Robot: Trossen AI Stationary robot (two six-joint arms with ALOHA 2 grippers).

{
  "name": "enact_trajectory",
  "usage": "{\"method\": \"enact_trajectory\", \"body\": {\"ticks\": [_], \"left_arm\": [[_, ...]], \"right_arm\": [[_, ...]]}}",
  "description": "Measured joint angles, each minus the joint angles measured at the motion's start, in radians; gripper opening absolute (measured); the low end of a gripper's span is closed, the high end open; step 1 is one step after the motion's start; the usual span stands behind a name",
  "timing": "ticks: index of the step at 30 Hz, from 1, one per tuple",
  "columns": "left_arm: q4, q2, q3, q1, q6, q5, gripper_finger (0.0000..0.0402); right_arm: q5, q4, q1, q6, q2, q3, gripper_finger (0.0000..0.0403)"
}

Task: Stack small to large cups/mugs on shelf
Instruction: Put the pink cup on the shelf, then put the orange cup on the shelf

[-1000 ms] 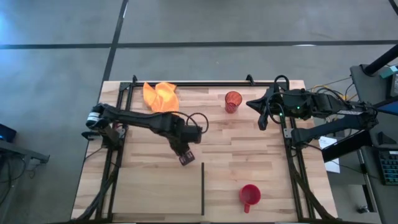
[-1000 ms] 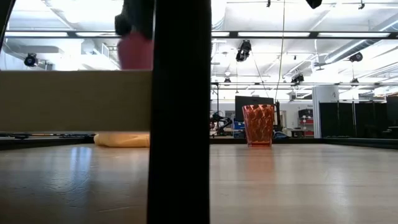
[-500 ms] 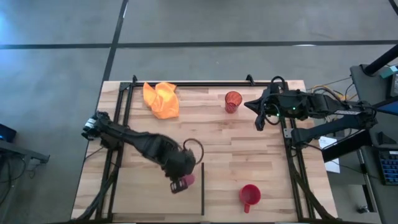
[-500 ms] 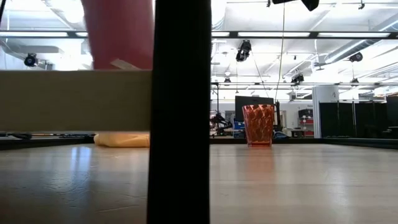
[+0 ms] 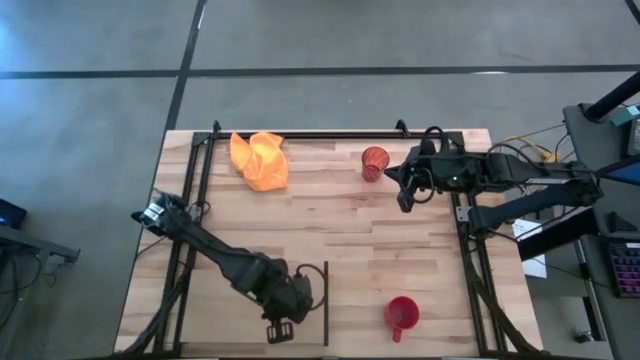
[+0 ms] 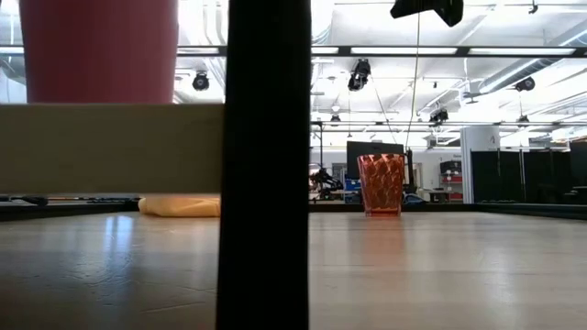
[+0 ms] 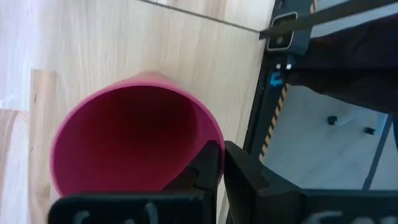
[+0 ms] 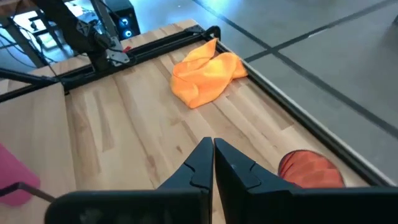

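Right, my left gripper has its fingers pinched on the rim of the small magenta cup, one inside and one outside the wall. From above, that gripper sits at the near edge of the table, just left of the shelf's dark upright. The cup is hidden under my wrist there. At table height the cup shows directly above the shelf board, base at or just off the board — can't tell whether it's touching.

Doing this step well, as I judge it:
- Ease straight down until the base is flat, and keep the cup upright. A rim pinch will tip it if I release early.
- Open only a little, then lift straight up so the inner finger clears the wall without dragging it.
- Place it clear of the upright and leave room beside it. Two more cups need to go on this board.

My right gripper has its fingers closed together and holds nothing. It hovers just beside the orange patterned tumbler at the far side of the table. The red mug stands at the near edge, right of the upright, with its handle toward the near edge. The orange cloth is far left and not in play.
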State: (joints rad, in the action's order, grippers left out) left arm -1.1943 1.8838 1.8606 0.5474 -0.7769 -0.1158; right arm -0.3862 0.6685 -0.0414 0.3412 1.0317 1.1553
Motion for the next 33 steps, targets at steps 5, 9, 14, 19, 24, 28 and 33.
{"method": "enact_trajectory", "body": {"ticks": [5,9,14,19,24,28,33], "left_arm": [[0.021,0.007,-0.001,-0.001,-0.001,0.0,0.0],[0.043,0.007,-0.002,-0.002,-0.002,0.001,0.0011],[0.077,0.007,-0.002,-0.002,-0.002,-0.001,0.0048],[0.085,0.006,-0.002,-0.002,-0.029,-0.008,0.0079],[0.09,-0.003,0.015,-0.003,-0.08,-0.01,0.0084],[0.087,-0.013,0.053,-0.004,-0.081,-0.006,0.0081],[0.036,-0.014,0.134,-0.013,-0.06,0.076,0.0069]], "right_arm": [[0.013,0.002,-0.001,0.025,0.012,0.0,0.0009],[0.061,0.005,-0.004,0.028,0.012,0.0,0.0009],[0.08,0.008,-0.007,0.052,0.01,0.0,0.0009],[0.08,0.008,-0.007,0.052,0.01,0.0,0.0009],[0.08,0.008,-0.007,0.052,0.01,0.0,0.0009],[0.084,0.008,-0.007,0.068,0.01,0.0,0.0009],[0.144,0.006,-0.006,0.106,0.01,0.0,0.0009]]}}
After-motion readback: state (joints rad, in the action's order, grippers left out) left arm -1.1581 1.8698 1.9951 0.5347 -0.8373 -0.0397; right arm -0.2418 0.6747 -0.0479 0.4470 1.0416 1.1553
